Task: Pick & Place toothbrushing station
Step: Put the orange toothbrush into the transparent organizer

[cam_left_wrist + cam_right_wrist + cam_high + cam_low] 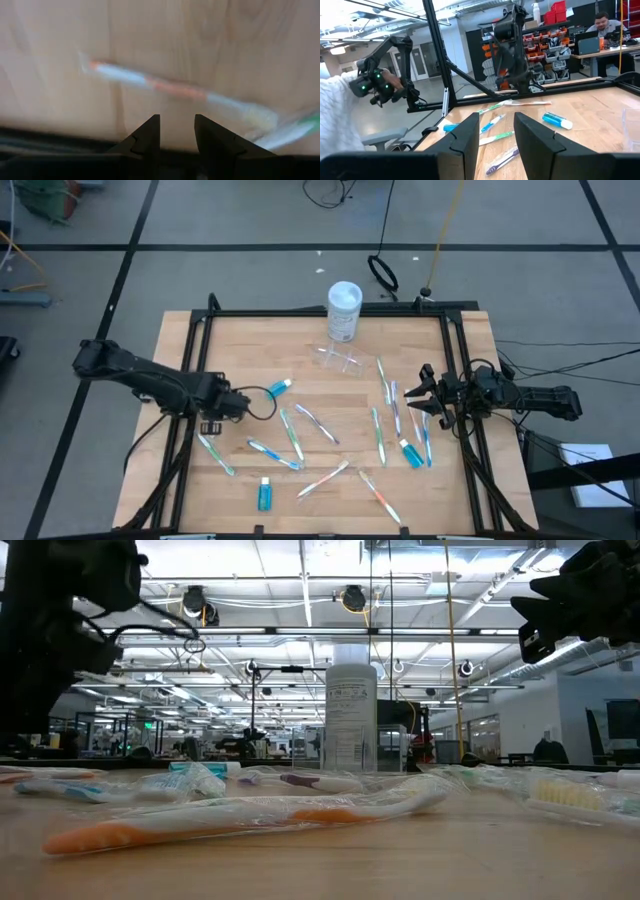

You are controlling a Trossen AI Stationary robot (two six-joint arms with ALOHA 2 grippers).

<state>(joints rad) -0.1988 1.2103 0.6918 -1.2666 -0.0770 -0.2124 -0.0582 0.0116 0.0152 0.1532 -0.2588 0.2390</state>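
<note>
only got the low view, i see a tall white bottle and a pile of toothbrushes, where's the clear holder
observer: From above, the clear holder stands right beside the white-capped container, on its side toward the table's middle.
operator: either gripper near it
observer: No. The right gripper is off to the holder's right, by a cluster of toothbrushes, fingers open, holding nothing.
operator: and the left one
observer: The left gripper is over the table's left part, close to a blue tube. Its wrist view shows it open and empty too.
</note>
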